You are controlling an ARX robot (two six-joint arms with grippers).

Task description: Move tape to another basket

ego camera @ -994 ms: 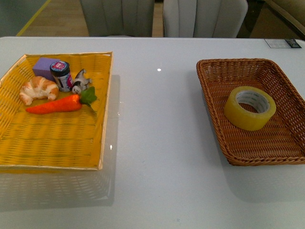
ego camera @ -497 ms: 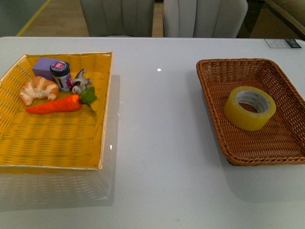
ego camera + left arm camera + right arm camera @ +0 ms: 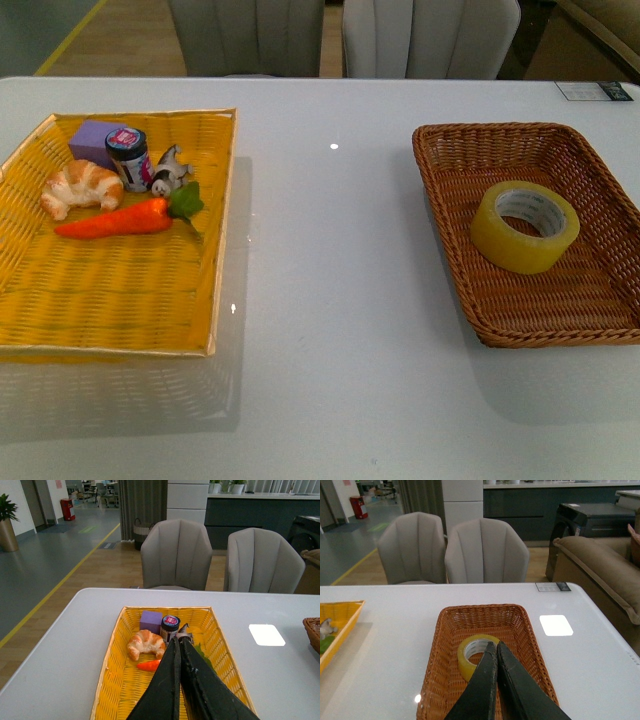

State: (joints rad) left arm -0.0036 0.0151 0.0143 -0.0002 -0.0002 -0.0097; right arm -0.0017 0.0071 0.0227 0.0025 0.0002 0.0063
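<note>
tape [image 3: 475, 653] in basket [image 3: 520, 630], closed tool [image 3: 495, 647] above

On the white tabletop [image 3: 330, 300] you see a yellow woven tray [image 3: 120, 300] at the left. In its far part lie a croissant [image 3: 80, 187], an orange carrot [image 3: 115, 221], a purple block [image 3: 95, 140], a small jar [image 3: 129, 158] and a small black-and-white figure [image 3: 170, 170]. Two grey chairs [image 3: 177, 555] stand behind the tabletop.

I see even, bright light from above; small glare spots on the white table [image 3: 340, 330], soft shadows beside the baskets, all sharp.
</note>
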